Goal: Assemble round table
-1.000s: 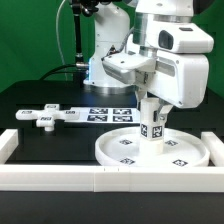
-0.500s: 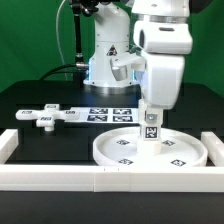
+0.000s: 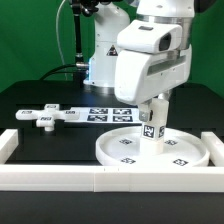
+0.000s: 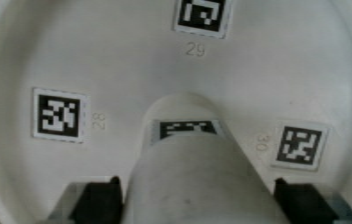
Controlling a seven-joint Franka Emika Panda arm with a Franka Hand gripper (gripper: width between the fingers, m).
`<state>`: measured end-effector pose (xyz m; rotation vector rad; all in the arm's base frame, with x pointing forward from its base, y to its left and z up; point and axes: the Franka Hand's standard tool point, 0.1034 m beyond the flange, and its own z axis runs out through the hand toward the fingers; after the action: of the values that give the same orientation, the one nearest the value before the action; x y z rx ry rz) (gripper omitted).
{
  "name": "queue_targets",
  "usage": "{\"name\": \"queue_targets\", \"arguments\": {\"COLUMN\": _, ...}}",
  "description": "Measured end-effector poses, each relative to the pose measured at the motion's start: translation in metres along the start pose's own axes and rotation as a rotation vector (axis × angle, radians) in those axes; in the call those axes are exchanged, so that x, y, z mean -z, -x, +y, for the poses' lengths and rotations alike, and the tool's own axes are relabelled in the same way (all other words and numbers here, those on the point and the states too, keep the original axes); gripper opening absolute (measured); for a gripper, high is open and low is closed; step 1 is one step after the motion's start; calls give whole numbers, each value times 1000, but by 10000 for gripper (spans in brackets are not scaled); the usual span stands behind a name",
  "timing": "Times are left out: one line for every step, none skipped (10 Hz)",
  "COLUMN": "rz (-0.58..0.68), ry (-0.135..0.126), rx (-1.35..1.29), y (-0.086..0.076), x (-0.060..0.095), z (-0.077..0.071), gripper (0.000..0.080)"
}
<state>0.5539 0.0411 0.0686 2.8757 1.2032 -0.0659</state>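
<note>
Black tabletop point(image 3: 40, 135), bordered in front by a white rail point(image 3: 100, 178). Behind it the large rimmed round disc point(image 3: 110, 152) lies flat. The short cylindrical leg point(image 3: 152, 130) stands upright on it, with the gripper point(image 3: 153, 114) fingers point(image 4: 102, 198) clamped on both sides. The cross-shaped base piece point(image 3: 45, 116) lies farther back, well apart, at the exterior view's left.

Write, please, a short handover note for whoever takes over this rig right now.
Gripper: shut on the leg, with the fingers on either side of it.
Leg: upright at the middle of the round top, which lies flat.
Cross-shaped base: lying loose at the exterior view's left, apart from the top.
Done: the leg stands on the top. The pictures cannot show whether it is fully seated.
Left: probably finish seating the leg, let go, then fetch the base and fit it on the leg's free end.
</note>
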Motion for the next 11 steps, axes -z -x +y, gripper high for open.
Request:
{"name": "queue_targets", "arguments": {"rz": 0, "ry": 0, "rx": -51, "y": 0, "x": 0, "z": 0, "gripper": 409}}
{"name": "queue_targets", "arguments": {"rz": 1, "ry": -2, "rx": -116, "y": 0, "x": 0, "z": 0, "gripper": 409}}
{"name": "queue_targets", "arguments": {"rz": 2, "ry": -3, "rx": -190, "y": -1, "x": 0, "z": -1, "gripper": 409}}
{"name": "queue_targets", "arguments": {"rz": 3, "ry": -4, "rx": -243, "y": -1, "x": 0, "z": -1, "gripper": 409}}
{"name": "queue_targets", "arguments": {"rz": 4, "ry": -8, "rx": -288, "y": -1, "x": 0, "z": -1, "gripper": 409}}
{"name": "queue_targets", "arguments": {"rz": 7, "ry": -15, "rx": -399, "y": -1, "x": 0, "z": -1, "gripper": 409}}
{"name": "queue_targets", "arguments": {"rz": 12, "ry": -27, "rx": -540, "y": -1, "x": 0, "z": -2, "gripper": 409}}
{"name": "queue_targets", "arguments": {"rz": 25, "ry": -40, "rx": -708, "y": 0, "x": -1, "z": -2, "gripper": 409}}
{"name": "queue_targets", "arguments": {"rz": 26, "ry": -49, "rx": -778, "y": 0, "x": -1, "z": -2, "gripper": 409}}
{"name": "queue_targets", "arguments": {"rz": 28, "ry": -72, "rx": -914, "y": 1, "x": -1, "z": -2, "gripper": 409}}
{"name": "queue_targets", "arguments": {"rz": 31, "ry": -100, "rx": -1039, "y": 1, "x": -1, "z": -2, "gripper": 409}}
